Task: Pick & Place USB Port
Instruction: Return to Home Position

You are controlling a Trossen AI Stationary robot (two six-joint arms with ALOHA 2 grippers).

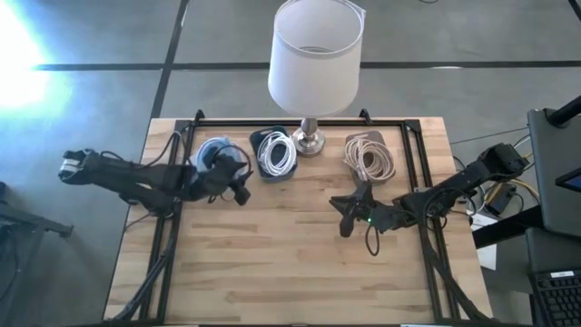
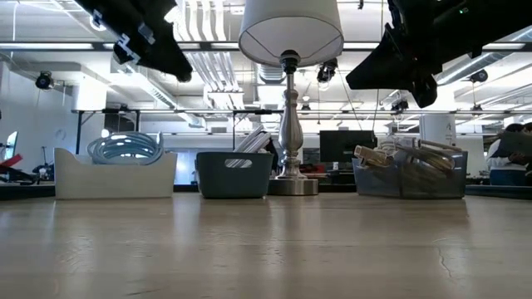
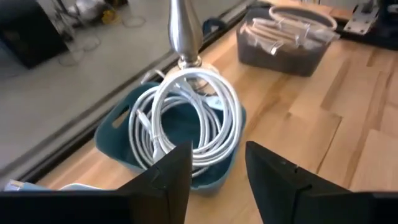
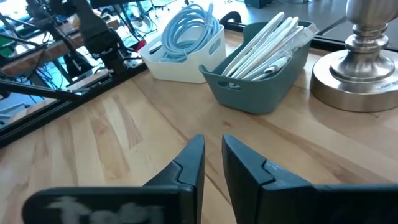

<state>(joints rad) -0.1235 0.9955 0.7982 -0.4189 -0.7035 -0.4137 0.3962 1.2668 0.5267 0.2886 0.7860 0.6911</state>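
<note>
Cables are lying in all three bins along the back of the desk [image 1: 272,272], so I am treating the sorting as done and only the homing as left. The blue cable [image 4: 186,28] is coiled in the white bin [image 4: 180,65]. The white cable [image 3: 186,118] is in the teal bin [image 3: 115,134] beside it. The brown cable [image 1: 368,156] is in the dark bin [image 2: 407,181] on the other side of the lamp [image 1: 313,54]. I am seeing nothing loose on the bare wood in front.

The left claw [image 3: 217,155] is hovering just in front of the white and teal bins, fingers apart and empty. The right claw [image 4: 212,144] is hanging over open desk in front of the dark bin, its fingers parted by only a narrow slit with nothing between them. In the low view both are hanging well above the wood.

For the homing I am planning to lift each arm first, then draw it back toward its own side, so neither is crossing the middle where the lamp is standing. The left arm is needing the most care, I judge. It is well above the bin rims, but a low sweep could catch a coil and drag it out. I am going to run it slowly and watch the high view for the shade.
</note>
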